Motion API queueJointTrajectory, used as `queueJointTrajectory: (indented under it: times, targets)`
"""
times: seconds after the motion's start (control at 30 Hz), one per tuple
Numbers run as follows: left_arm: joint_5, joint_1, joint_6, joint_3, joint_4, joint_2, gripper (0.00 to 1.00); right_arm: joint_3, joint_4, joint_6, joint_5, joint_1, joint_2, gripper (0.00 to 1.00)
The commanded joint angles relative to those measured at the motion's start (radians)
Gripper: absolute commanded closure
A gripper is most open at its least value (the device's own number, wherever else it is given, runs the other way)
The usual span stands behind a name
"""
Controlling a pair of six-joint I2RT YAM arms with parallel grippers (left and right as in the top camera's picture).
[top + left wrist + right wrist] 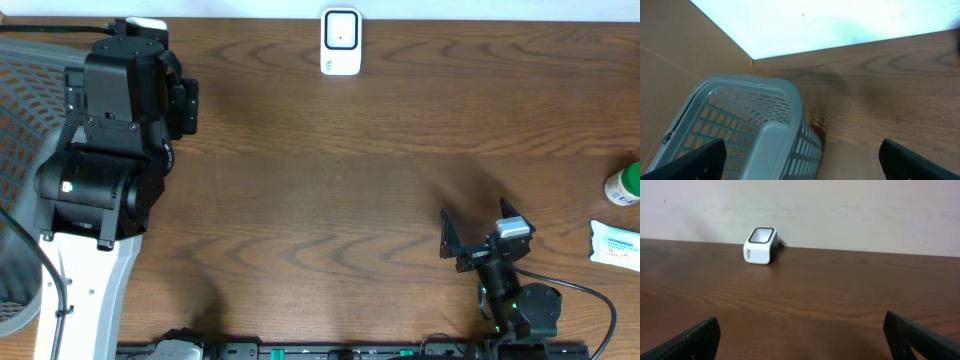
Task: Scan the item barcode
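A white barcode scanner (340,42) with a dark window stands at the table's far edge; the right wrist view shows the scanner (760,245) ahead and to the left. Two items lie at the right edge: a white bottle with a green cap (624,185) and a flat white packet (614,243). My right gripper (478,232) (802,337) is open and empty, low over the table's front right, well left of both items. My left gripper (185,103) (801,160) is open and empty too, high over the rim of a grey basket (740,120).
The grey mesh basket (22,120) stands on the table's left end, partly under the bulky left arm (105,150). A pale wall runs behind the scanner. Bare wood (330,200) lies between the two arms.
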Motion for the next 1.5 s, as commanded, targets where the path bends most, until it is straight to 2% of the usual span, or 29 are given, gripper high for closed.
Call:
queueJointTrajectory:
  times: [0.0, 0.57, 0.77, 1.1, 1.47]
  targets:
    - [-0.009, 0.003, 0.002, -0.002, 0.000, 0.003, 0.02, -0.001, -0.005, 0.014, 0.009, 0.004, -0.006, 0.01]
    - [-0.009, -0.003, 0.002, -0.002, -0.003, -0.025, 0.02, -0.001, -0.005, 0.014, 0.009, 0.004, -0.006, 0.01]
    - [-0.009, -0.003, 0.002, -0.002, -0.003, -0.168, 0.02, -0.001, -0.005, 0.014, 0.009, 0.004, -0.006, 0.01]
    - [-0.010, 0.001, 0.002, -0.002, -0.003, -0.507, 0.02, -0.001, -0.005, 0.014, 0.009, 0.004, -0.006, 0.01]
    - [-0.009, 0.018, 0.002, -0.002, -0.008, -0.605, 0.02, -0.001, -0.005, 0.014, 0.009, 0.004, -0.006, 0.01]
